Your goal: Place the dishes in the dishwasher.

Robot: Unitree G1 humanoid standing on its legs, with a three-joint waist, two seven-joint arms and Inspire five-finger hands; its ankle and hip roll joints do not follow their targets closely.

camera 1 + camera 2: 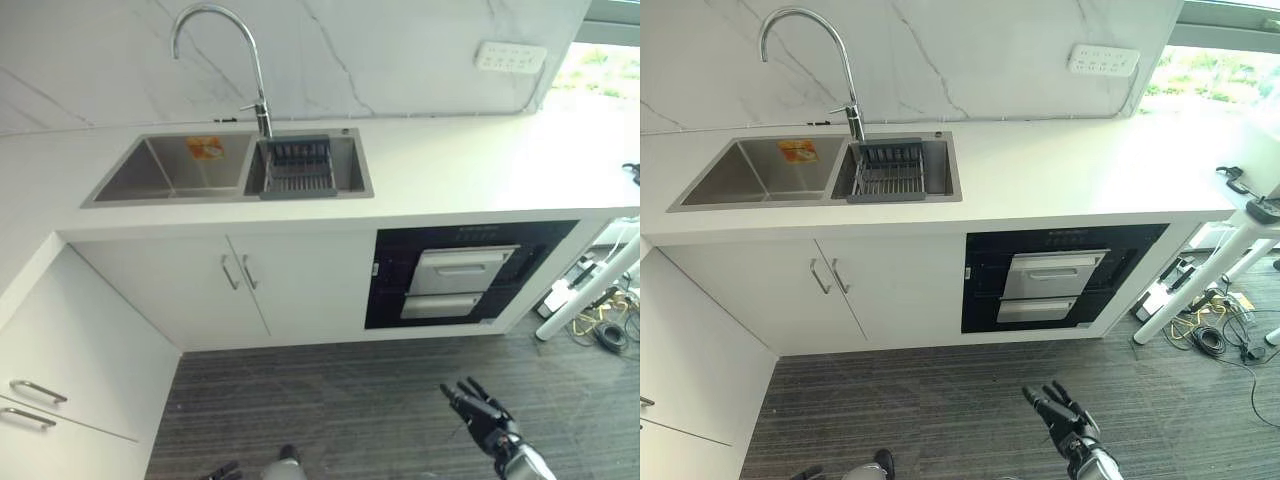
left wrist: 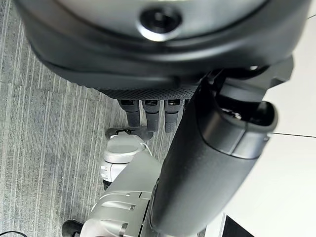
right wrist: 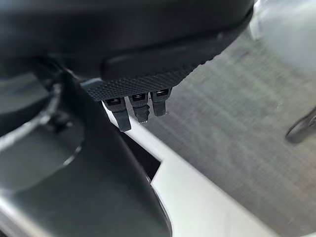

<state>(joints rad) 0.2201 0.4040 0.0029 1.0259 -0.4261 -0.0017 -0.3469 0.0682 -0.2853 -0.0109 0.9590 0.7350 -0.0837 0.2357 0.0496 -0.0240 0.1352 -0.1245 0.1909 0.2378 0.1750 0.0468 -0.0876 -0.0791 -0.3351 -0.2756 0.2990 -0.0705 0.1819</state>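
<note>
The black-fronted dishwasher (image 1: 460, 275) with two silver drawer fronts sits shut under the white counter (image 1: 480, 160), right of the sink. A dark wire rack (image 1: 300, 168) lies in the sink's right basin; the left basin (image 1: 165, 170) holds a small orange item (image 1: 206, 148). I see no dishes. My right hand (image 1: 485, 415) hangs low over the grey floor in front of the dishwasher, fingers relaxed and holding nothing. My left hand (image 2: 143, 91) hangs down over the floor in its wrist view, its fingers (image 2: 150, 116) straight and empty.
A tall curved faucet (image 1: 255, 70) rises behind the sink. White cabinet doors with handles (image 1: 235, 272) stand below it, and more doors run along the left. A socket strip (image 1: 510, 57) is on the wall. A white stand leg (image 1: 1200, 280) and cables (image 1: 1215, 335) lie at the right.
</note>
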